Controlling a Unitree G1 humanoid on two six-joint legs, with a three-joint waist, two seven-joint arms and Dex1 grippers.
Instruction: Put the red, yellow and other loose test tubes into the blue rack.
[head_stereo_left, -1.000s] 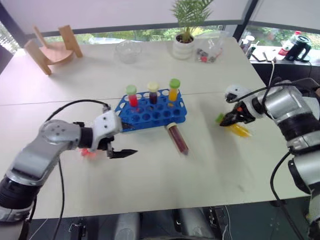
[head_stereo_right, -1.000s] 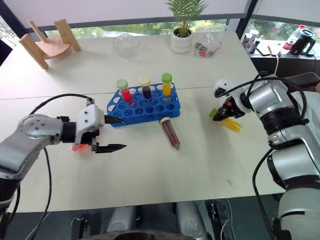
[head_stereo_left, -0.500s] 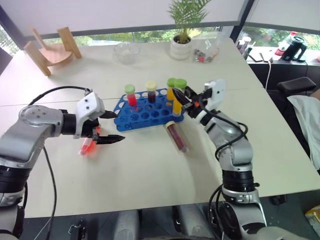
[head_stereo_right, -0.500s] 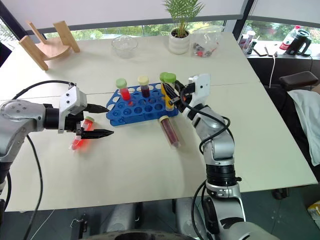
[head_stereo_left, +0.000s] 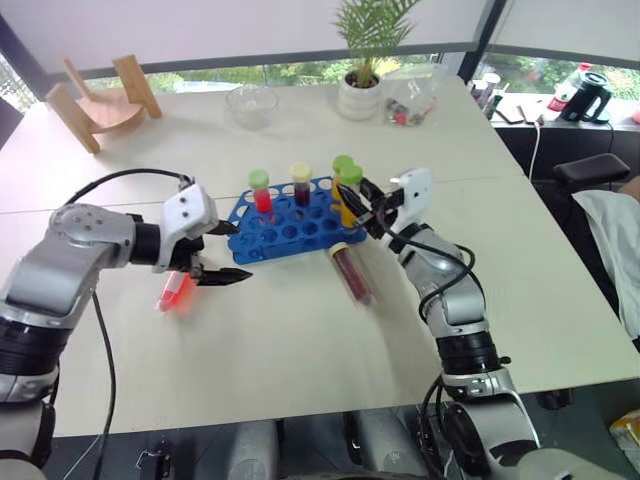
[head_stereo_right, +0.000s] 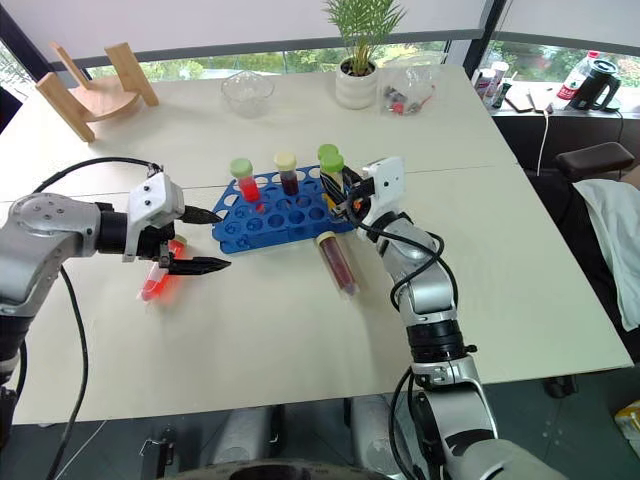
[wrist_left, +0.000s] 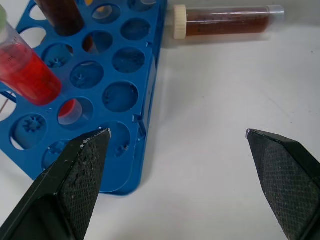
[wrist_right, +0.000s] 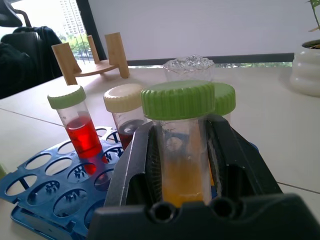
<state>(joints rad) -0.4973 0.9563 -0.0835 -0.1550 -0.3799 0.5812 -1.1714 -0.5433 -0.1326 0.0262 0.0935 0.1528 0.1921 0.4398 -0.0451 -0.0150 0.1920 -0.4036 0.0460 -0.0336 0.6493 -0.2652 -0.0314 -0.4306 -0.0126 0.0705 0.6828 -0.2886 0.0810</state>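
Right gripper (head_stereo_left: 362, 200) clamped on yellow tube (wrist_right: 182, 150) over blue rack (head_stereo_left: 290, 225); left gripper (head_stereo_left: 222, 255) wide, empty. Still loose: red tube (head_stereo_left: 174, 291) behind left gripper, maroon tube (head_stereo_left: 352, 273) below right.

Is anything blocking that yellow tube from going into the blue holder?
Nothing visible does. The right tool holds the yellow tube upright at the blue rack, beside the orange tube; open holes lie nearby.

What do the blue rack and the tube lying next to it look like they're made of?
The blue rack: probably moulded plastic, uniform bright colour, slightly glossy, crisp round holes. The tube lying beside it: clear plastic or glass, hard to tell; dark liquid shows through, with a ribbed cream cap, likely plastic.
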